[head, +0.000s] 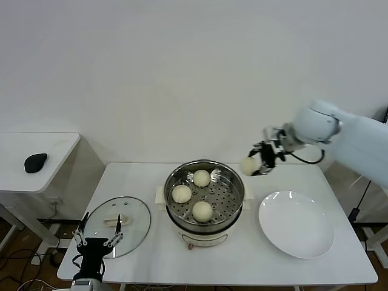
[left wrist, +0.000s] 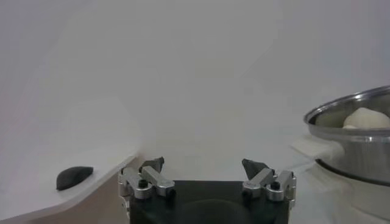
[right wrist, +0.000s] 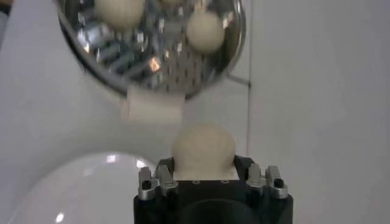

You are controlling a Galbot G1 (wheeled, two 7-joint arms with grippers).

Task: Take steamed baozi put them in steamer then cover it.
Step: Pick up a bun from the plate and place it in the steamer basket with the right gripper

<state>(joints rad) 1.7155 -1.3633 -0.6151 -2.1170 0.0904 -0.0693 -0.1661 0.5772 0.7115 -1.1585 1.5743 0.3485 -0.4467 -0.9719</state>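
Observation:
The steel steamer [head: 237, 182] stands at the table's middle on its cream-white base and holds three cream-white baozi [head: 201, 177] on its perforated tray. My right gripper [head: 257, 163] is shut on a fourth baozi [head: 248, 165] and holds it in the air just right of the steamer's rim. In the right wrist view the bun [right wrist: 203, 146] sits between the fingers, with the steamer [right wrist: 201, 79] beyond it. The glass cover [head: 136, 227] lies flat on the table left of the steamer. My left gripper [head: 97, 242] is open and empty over the cover's near edge.
An empty white plate [head: 297, 224] lies right of the steamer. A side table [head: 36, 151] with a black mouse [head: 35, 162] stands to the left. The steamer's rim [left wrist: 350, 119] shows in the left wrist view.

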